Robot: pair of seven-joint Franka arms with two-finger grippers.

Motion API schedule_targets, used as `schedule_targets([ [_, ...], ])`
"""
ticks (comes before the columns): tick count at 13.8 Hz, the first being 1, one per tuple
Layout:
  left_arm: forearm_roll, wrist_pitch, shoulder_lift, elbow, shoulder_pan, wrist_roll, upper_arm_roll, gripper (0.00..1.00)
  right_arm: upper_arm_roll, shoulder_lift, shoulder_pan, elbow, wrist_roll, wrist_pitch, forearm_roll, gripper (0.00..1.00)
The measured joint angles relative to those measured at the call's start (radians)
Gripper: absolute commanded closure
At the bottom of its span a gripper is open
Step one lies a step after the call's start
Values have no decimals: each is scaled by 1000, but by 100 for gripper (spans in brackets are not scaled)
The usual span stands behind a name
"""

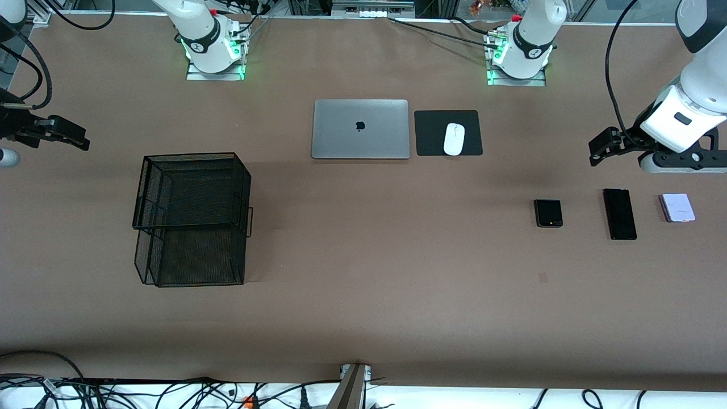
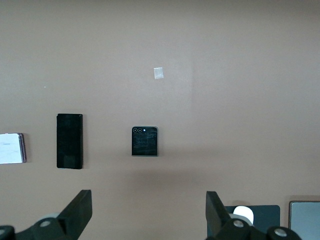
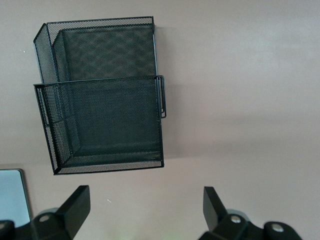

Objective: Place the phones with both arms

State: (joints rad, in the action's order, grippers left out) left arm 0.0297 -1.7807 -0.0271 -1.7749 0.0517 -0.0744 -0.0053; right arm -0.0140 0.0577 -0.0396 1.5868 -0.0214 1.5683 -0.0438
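Both spread wide: left end effector (image 2: 145, 212) should drop squarely onto the small black flip phone (image 2: 144, 141) below; right end effector (image 3: 142, 212) waits above the black mesh tray (image 3: 100, 95).

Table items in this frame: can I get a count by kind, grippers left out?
Phones: 3 (black flip phone, black slab phone, lilac-white flip phone)
Laptop: 1
Mouse: 1
Mouse pad: 1
Black mesh organizer: 1
Total: 7
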Motion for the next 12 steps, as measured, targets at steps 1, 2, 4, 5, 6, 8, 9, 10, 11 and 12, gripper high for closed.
schedule_targets([
  [1, 0, 4, 0, 0, 0, 0, 0, 0, 0, 0, 0, 0, 0, 0, 0, 0],
  [2, 0, 23, 2, 1, 0, 0, 0, 0, 0, 0, 0, 0, 0, 0, 0, 0],
  [4, 0, 69, 16, 1, 0, 0, 1, 0, 0, 0, 0, 0, 0, 0, 0, 0],
  [5, 0, 82, 26, 1, 0, 0, 1, 0, 0, 0, 0, 0, 0, 0, 0, 0],
  [6, 0, 94, 34, 1, 0, 0, 2, 0, 0, 0, 0, 0, 0, 0, 0, 0],
  [8, 0, 103, 47, 1, -1, 2, 2, 0, 0, 0, 0, 0, 0, 0, 0, 0],
  [9, 0, 108, 52, 1, -2, 2, 3, 0, 0, 0, 0, 0, 0, 0, 0, 0],
  [10, 0, 114, 60, -2, -5, 2, 4, 0, 0, 0, 0, 0, 0, 0, 0, 0],
  [11, 0, 115, 75, -6, -9, 3, 5, 0, 0, 0, 0, 0, 0, 0, 0, 0],
  [12, 0, 103, 99, -11, -12, 4, 5, 0, 0, 0, 0, 0, 0, 0, 0, 0],
])
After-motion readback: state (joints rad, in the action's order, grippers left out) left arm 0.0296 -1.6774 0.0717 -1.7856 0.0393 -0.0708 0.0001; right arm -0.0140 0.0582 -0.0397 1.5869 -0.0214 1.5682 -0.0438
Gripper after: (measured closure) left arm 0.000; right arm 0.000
